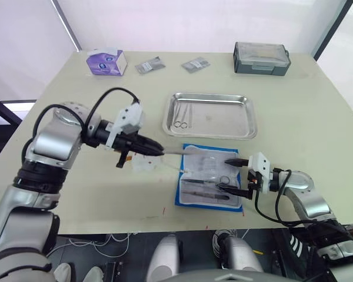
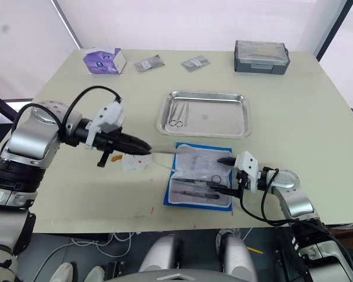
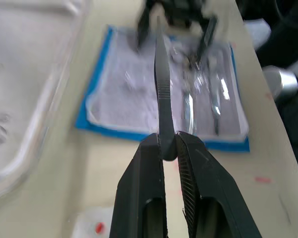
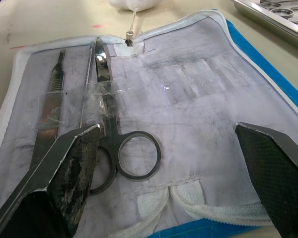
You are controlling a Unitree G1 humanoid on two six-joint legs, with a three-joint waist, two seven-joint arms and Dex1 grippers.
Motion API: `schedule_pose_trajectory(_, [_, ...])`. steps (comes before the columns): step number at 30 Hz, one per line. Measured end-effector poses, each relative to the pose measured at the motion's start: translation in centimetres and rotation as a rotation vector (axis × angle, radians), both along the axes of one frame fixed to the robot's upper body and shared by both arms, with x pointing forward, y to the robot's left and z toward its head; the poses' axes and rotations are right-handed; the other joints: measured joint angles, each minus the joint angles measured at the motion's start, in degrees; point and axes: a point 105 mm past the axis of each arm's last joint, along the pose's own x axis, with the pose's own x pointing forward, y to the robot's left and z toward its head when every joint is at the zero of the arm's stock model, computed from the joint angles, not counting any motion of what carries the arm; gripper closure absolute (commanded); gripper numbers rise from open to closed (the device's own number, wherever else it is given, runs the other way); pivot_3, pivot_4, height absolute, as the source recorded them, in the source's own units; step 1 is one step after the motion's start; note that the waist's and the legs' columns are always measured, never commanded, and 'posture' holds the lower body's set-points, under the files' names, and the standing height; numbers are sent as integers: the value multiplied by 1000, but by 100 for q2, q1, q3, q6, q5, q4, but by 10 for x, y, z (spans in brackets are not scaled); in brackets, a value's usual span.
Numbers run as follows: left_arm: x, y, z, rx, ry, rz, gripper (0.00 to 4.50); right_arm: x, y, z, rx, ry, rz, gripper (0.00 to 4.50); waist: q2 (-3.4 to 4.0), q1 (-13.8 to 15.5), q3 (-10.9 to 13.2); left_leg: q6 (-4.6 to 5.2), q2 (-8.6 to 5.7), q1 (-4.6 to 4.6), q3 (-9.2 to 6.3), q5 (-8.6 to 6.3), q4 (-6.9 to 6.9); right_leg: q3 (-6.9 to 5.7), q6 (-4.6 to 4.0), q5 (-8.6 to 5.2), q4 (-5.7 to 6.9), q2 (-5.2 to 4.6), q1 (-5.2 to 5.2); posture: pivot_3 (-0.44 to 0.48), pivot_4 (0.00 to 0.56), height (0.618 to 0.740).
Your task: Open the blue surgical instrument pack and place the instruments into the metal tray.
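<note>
Right gripper (image 1: 236,174) is spread wide over the near right of the opened blue surgical instrument pack (image 1: 210,176), nothing held. Pack lies flat at the near table edge, grey-white lining up. Still held under clear straps inside: ring-handled scissors (image 4: 120,144) and a flat ribbed handle (image 4: 50,106). Judged thin, stiff, light, slick steel; best taken across the shank or at the rings, slid out lengthwise from the straps. Pack is soft and may lift with the pull. Left gripper (image 3: 170,148) is clamped on a slim straight instrument (image 3: 162,94), left of the pack. Metal tray (image 1: 245,133) sits just beyond, scissors (image 1: 179,117) already in its left end.
</note>
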Motion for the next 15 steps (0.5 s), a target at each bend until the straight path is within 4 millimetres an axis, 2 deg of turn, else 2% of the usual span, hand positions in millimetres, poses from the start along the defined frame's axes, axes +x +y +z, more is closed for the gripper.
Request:
schedule_pose_trajectory(5, [20,-28,6,-125,-47,92,4438,1,1,1,0,-4,4,0,-1,-13,2,0,0,-1,0,0,0,1,0,1,1,0,0,0,150,727])
schedule_pose_trajectory(8, [37,-46,14,-229,-104,206,4438,1,1,1,-1,-2,6,0,0,-14,3,0,0,-2,-3,0,0,0,1,1,0,0,0,0,150,727])
schedule_pose_trajectory(10, [44,-61,11,-273,-114,290,4438,1,1,1,-1,-1,7,0,-1,-14,2,0,-1,-2,-1,0,3,4,2,1,1,-1,1,0,150,727])
schedule_pose_trajectory(15, [55,-75,7,-323,-105,447,4438,1,1,0,-1,0,8,0,0,-15,3,-1,-1,-1,-1,1,2,5,1,1,2,-1,1,0,150,727])
